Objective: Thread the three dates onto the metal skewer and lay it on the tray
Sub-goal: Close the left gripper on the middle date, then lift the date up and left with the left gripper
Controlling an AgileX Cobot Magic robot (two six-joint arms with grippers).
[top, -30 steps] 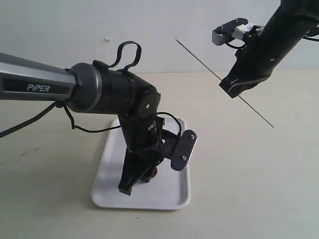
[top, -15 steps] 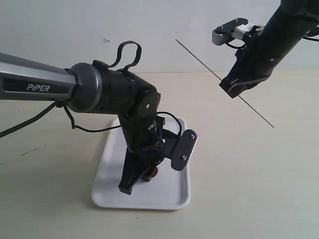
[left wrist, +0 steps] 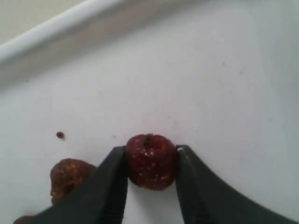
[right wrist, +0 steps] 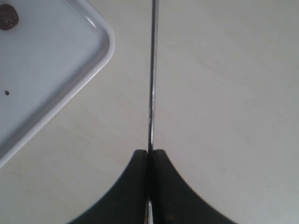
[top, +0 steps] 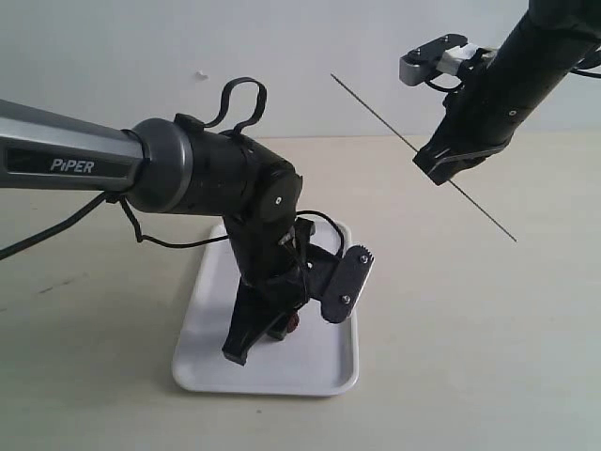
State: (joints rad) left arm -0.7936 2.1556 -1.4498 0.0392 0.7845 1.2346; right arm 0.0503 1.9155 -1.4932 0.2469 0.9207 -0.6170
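So here's where we're at: the left gripper (left wrist: 151,153) is down inside the tray (top: 329,371) with its two black fingers (left wrist: 110,182) pinched on either side of a date (left wrist: 149,164), touching it on both sides, so it's clamped on that fruit. We can't tell from the wrist view whether the date is resting on the white tray floor or sitting just clear of it. A second date (left wrist: 70,176) lies on the tray just beside one of the fingers, and a bit of another reddish-brown lump (left wrist: 22,219) pokes in at the very edge of that view, cut off too much for us to be sure what it is. There's also a tiny dark speck (left wrist: 60,135) on the tray floor near them. From the outside view the left arm mostly blocks the dates; we only catch a small reddish bit by the fingers. Over on the other side, the right gripper (right wrist: 149,153) is closed tight on the metal skewer (right wrist: 152,70), jaws pressed together with the thin rod running straight out between them. It's holding the skewer up in the air at a slant, above the table (top: 470,357) and well apart from the tray, with nothing threaded on it.
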